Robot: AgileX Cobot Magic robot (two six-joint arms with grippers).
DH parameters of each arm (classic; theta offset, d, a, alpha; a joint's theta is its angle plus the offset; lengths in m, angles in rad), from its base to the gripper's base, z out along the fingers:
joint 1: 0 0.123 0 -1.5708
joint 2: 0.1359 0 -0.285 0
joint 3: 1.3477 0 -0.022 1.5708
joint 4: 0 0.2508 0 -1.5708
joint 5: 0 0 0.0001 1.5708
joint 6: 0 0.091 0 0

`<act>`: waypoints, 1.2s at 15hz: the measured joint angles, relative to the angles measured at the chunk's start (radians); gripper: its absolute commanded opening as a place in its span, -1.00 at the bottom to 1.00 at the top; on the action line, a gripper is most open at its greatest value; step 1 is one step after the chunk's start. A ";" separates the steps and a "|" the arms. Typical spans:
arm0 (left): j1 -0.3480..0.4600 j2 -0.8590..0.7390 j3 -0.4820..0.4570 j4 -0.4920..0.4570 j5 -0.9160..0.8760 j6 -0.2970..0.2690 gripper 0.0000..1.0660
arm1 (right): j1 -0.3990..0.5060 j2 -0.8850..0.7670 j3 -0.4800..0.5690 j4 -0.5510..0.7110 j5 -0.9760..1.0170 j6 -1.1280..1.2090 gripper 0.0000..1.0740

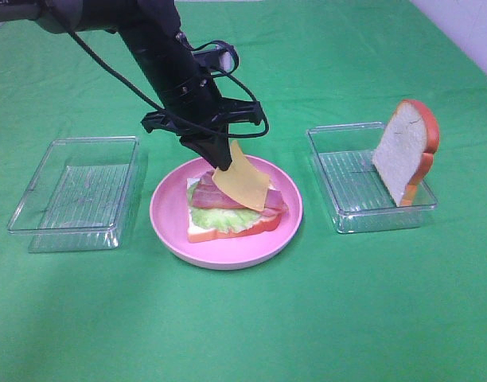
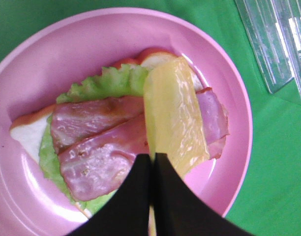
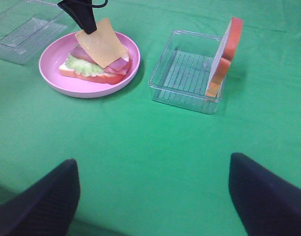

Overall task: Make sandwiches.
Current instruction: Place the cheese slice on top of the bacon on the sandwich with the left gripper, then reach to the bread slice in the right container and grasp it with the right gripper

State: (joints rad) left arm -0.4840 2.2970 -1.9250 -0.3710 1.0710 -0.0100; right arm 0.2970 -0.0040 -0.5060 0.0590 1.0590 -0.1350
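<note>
Left gripper [image 2: 151,158]: jaws clenched on one edge of the yellow cheese square [image 2: 174,118]. The square hangs tilted, and its free end appears to touch the bacon strips [image 2: 96,147]. Below the bacon lie the lettuce [image 2: 111,82] and the lower bread slice [image 2: 26,135]. This part-built sandwich sits on the pink plate [image 1: 170,235], at the middle of the green cloth [image 1: 243,334].

Right gripper [image 3: 153,194]: jaws spread wide and holding nothing, over bare cloth well apart from the plate. The second bread slice [image 1: 404,151] stands on edge in the right tray [image 1: 363,221], leaning on its outer wall. The left tray [image 1: 25,215] lies just beside the plate on the other side.

Step in hand, as judged: laying the cheese, the last filling before the lid.

The next move probably calls for three things:
- lowering the pinched edge until the square lies flat and centred on the bacon;
- opening the jaws;
- drawing back upward, so the thin slice is not dragged off the stack.

The upright slice then remains to be fetched and set on top.
</note>
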 measured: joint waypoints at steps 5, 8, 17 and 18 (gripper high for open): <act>0.000 0.025 0.000 0.033 0.033 -0.048 -0.71 | 0.000 0.000 0.000 0.000 0.000 0.000 0.42; 0.000 0.025 0.000 0.072 0.052 -0.092 0.03 | 0.000 0.000 0.000 0.000 0.000 0.000 0.42; 0.004 -0.042 -0.194 0.306 0.136 -0.121 0.38 | 0.000 0.000 0.000 0.000 0.000 0.000 0.42; 0.004 -0.069 -0.203 0.326 0.137 -0.135 0.38 | 0.000 0.000 0.000 0.000 0.000 0.000 0.42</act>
State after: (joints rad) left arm -0.4800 2.2280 -2.1280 -0.0450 1.2080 -0.1450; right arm 0.2970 -0.0040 -0.5060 0.0590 1.0590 -0.1350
